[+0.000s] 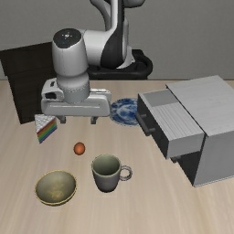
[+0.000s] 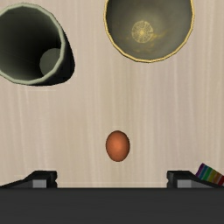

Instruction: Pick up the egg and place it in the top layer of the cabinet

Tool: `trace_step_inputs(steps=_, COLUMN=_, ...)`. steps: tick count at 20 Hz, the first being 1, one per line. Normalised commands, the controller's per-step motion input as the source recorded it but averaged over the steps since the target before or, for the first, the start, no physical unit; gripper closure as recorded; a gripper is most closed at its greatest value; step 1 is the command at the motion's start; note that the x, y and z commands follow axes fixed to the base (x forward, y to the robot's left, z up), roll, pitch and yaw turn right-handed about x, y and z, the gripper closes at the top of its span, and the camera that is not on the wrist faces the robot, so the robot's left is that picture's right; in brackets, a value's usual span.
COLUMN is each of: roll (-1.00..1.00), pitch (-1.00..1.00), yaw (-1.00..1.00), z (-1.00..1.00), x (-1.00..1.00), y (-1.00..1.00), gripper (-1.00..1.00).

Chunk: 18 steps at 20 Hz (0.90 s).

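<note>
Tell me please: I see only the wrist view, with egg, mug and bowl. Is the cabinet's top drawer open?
Observer: Yes, the top drawer of the cabinet is pulled out, at the exterior view's right.
Operator: What lies near the drawer?
Observer: A blue patterned plate, just beside its front.
Operator: And what lies on the other side of the egg?
Observer: A small rainbow-striped slice of cake, away from the cabinet.

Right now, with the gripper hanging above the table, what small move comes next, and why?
Probably lower the open gripper straight down. The egg lies free on the table, nearly centred between the gripper's two sides, and the mug and bowl stand well clear of it.
</note>
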Motion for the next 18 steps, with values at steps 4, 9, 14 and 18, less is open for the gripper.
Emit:
trace_step_inputs(steps=4, roll=0.0, pitch=0.0, yaw=0.0, z=-1.0, x=0.0, y=0.0, gripper=-1.0)
trace_step_inputs(steps=9, roll=0.0, pitch=0.0, yaw=0.0, z=-1.0, x=0.0, y=0.0, gripper=-1.0)
trace_step_inputs(steps=14, roll=0.0, pitch=0.0, yaw=0.0, z=-0.4, x=-0.2, y=0.0, gripper=1.0)
trace_step_inputs(steps=18, roll=0.0, pitch=0.0, yaw=0.0, z=0.0, x=0.0, y=0.0, gripper=1.0)
